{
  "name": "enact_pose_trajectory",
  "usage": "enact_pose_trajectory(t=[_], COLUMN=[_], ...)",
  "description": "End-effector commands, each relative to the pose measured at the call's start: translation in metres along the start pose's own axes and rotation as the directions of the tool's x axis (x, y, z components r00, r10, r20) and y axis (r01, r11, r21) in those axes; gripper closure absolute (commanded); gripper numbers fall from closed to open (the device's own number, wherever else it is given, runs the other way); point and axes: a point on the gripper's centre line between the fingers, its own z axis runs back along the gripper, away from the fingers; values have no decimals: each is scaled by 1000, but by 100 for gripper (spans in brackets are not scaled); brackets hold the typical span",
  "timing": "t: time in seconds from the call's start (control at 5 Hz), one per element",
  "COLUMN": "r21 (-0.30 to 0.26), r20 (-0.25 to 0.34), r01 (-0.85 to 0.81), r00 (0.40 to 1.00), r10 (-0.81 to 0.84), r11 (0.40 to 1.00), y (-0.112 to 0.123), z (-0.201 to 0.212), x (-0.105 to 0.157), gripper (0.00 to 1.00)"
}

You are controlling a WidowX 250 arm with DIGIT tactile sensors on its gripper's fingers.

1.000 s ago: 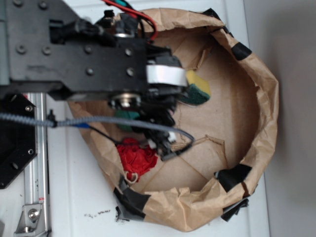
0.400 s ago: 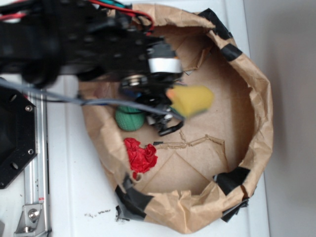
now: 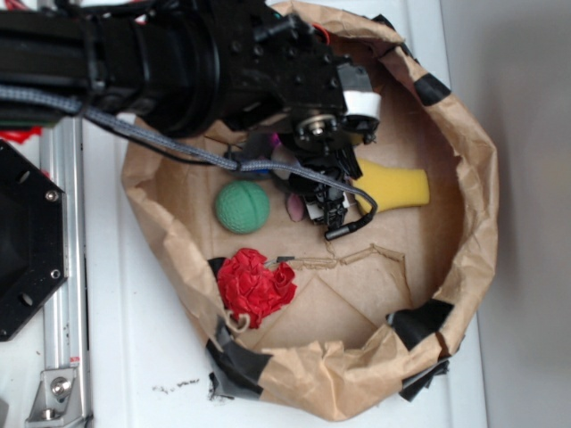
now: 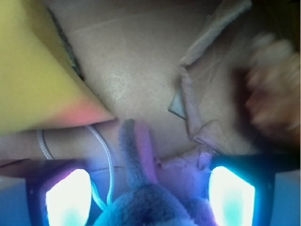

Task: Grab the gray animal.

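Brown paper basin (image 3: 464, 267) on white table: gray animal (image 4: 141, 207) between spread gripper (image 4: 150, 197) fingers (image 4: 68, 197), grip not discernible, beside yellow sponge (image 3: 397, 189); green ball (image 3: 242, 207) and red fabric lump (image 3: 257, 287) nearby.

My tool (image 3: 332, 212) low inside the brown paper basin (image 3: 464, 223), yellow sponge (image 3: 397, 189) just beside it, green ball (image 3: 242, 207) and red fabric lump (image 3: 257, 287) nearby

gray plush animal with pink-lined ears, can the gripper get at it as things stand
Probably yes. In the wrist view the gray plush animal with pink-lined ears sits between the two open fingers of the gripper, nothing in between. The yellow wedge-shaped sponge lies to one side, clear of the gap.
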Motion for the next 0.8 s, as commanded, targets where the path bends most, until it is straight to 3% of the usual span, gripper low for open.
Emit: enact_pose_trajectory(t=[0.0, 0.6], r21=[37, -32], r20=[6, 39], r01=[125, 177], r00=[992, 984], r10=[-126, -175], r11=[991, 984], y=[-13, -29], z=[-2, 59], x=[-3, 7], gripper=[100, 100])
